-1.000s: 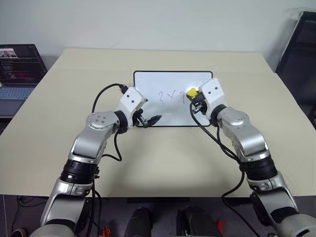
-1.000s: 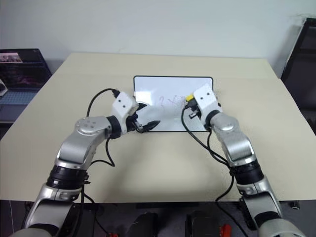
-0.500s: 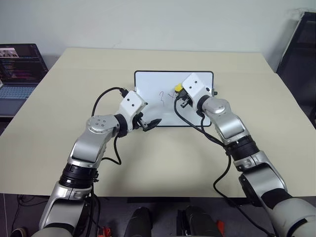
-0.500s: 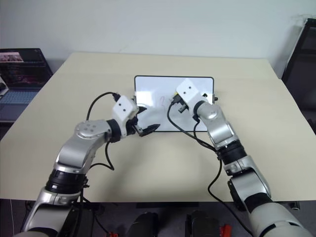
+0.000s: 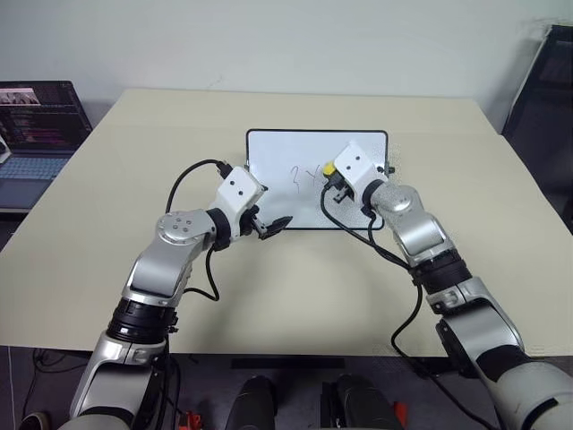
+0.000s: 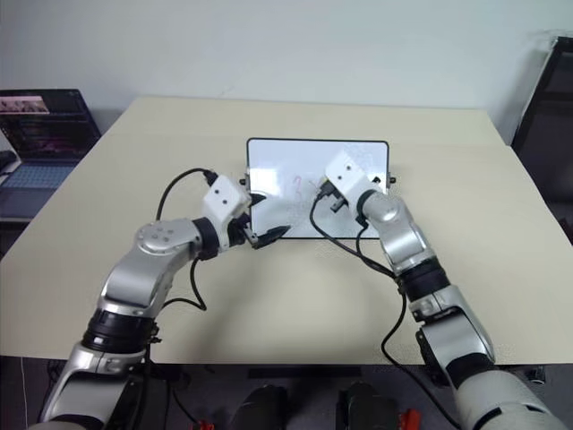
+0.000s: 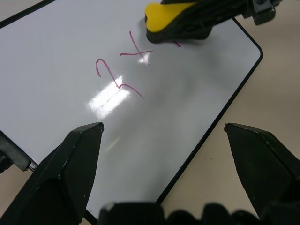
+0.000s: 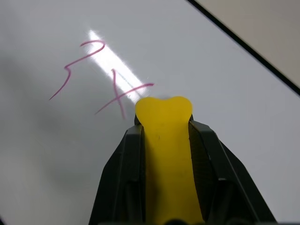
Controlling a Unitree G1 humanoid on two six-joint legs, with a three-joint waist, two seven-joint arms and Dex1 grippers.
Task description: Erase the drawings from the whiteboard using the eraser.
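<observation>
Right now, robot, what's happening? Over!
Right gripper shut on eraser, beside the drawings. Left gripper open over whiteboard edge. Nothing blocking.

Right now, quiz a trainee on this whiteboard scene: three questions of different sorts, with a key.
1. True or false: the eraser is clamped between the right gripper's fingers.
2. Multiple choice: which marks are left on the whiteboard? A) a "2" and an "x" B) a circle C) none
3. Fill in: the left gripper hangs over the board's near edge with its fingers ____.

Key:
1. True; the yellow block sits tight between them, its tip beside the "x".
2. A.
3. Open, holding nothing.
</observation>
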